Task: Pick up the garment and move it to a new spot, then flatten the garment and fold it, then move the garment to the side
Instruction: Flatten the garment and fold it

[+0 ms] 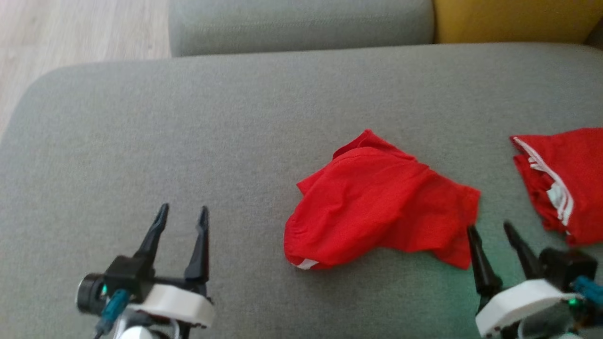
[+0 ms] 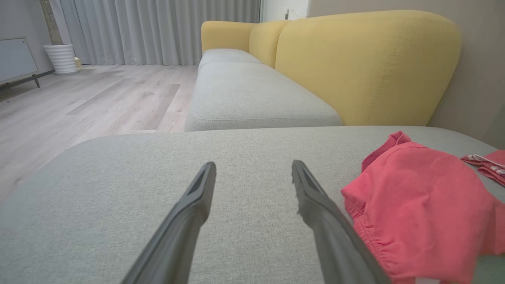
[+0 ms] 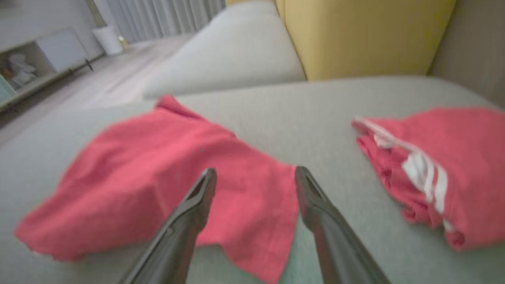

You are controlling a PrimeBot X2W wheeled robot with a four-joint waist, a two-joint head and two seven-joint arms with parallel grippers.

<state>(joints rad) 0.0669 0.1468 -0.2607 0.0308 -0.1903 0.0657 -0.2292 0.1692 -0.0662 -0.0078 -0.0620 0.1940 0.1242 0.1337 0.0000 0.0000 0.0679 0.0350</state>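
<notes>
Red and crumpled, the garment [image 1: 377,207] lay in a loose heap near the middle of the grey sofa cushion [image 1: 188,117], and we saw a second red piece [image 1: 565,179] with white stripes lying apart from it toward the right edge of the same cushion. Our left gripper [image 1: 183,207] stood with its fingers spread and empty over bare fabric well to the garment's left. Our right gripper [image 1: 489,227], likewise spread and holding nothing, pointed at the garment's near right corner, one fingertip just at the hem.
</notes>
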